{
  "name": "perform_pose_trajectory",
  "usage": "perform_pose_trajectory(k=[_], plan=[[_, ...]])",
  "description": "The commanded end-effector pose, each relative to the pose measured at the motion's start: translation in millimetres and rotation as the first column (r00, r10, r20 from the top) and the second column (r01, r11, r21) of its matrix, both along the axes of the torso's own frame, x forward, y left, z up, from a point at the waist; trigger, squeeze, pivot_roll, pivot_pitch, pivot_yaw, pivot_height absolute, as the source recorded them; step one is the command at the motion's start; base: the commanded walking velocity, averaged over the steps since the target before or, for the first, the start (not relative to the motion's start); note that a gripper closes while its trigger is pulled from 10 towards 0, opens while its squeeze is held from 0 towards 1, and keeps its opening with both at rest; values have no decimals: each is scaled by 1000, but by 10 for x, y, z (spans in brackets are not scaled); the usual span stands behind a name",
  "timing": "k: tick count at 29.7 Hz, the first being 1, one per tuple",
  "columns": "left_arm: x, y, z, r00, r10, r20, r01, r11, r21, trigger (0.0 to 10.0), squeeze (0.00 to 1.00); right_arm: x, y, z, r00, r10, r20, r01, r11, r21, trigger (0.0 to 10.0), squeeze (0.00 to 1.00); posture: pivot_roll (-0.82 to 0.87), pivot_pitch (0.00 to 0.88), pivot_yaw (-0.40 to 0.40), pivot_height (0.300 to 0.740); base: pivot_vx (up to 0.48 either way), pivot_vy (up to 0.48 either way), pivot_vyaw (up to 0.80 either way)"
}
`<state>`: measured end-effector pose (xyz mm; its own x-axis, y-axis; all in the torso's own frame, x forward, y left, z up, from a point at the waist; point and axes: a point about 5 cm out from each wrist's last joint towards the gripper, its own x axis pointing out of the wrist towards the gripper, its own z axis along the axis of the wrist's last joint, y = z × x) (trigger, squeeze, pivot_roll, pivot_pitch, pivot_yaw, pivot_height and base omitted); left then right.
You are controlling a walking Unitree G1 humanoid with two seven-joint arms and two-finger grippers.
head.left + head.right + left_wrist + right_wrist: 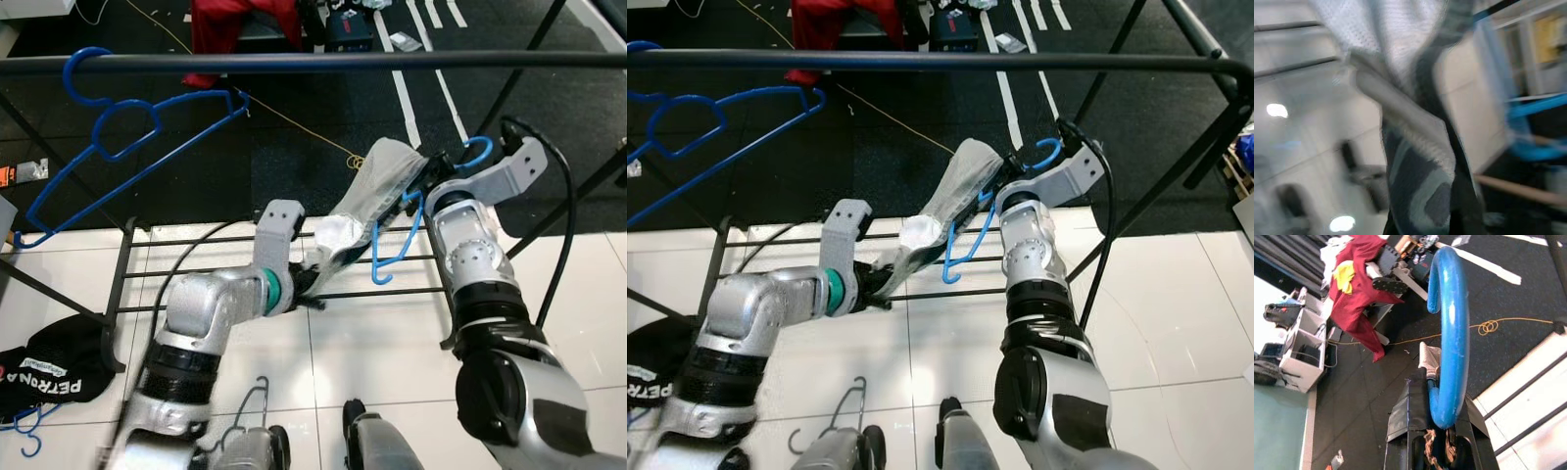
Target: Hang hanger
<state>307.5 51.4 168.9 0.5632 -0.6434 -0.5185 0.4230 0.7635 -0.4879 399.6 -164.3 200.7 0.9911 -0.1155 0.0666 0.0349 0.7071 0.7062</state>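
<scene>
Holding hanger [396, 240] by its neck in right claw [438, 168], hook up for the rail [323, 62] above | left claw [312, 281] pinches cloth [367, 201] taut below | hang pending

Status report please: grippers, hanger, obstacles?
Right gripper shut on blue hanger, below rail. Left gripper holding grey garment. Another hanger already on the rail.

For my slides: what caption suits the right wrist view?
Right end effector grips the blue hanger by its neck, hook pointing outward.
</scene>
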Motion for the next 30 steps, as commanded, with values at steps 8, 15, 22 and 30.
perform_pose_trajectory(k=[8, 15, 22, 30], plan=[[-122, -121, 104, 982, 5, -187, -44, 979, -200, 10000, 0, -31, 11, -2, 999, -14, 53, 19, 994, -105, 10000, 0, -31, 214, 49, 740, 0, 0, 0], [-130, -128, 151, 979, 5, -204, -50, 975, -219, 10000, 0, -45, 9, 10, 996, -27, 80, 39, 986, -161, 10000, 0, -31, 207, 49, 740, 0, 0, 0], [-164, -257, 243, 978, -33, -207, -34, 949, -312, 10000, 0, -66, 24, -19, 994, -45, 99, 66, 973, -222, 10000, 0, -29, 198, 50, 740, 0, 0, 0], [-249, -432, 312, 977, -109, -183, 38, 934, -355, 10000, 0, -59, 18, 72, 983, -105, 153, 133, 973, -188, 10000, 0, -25, 190, 51, 740, 0, 0, 0]])
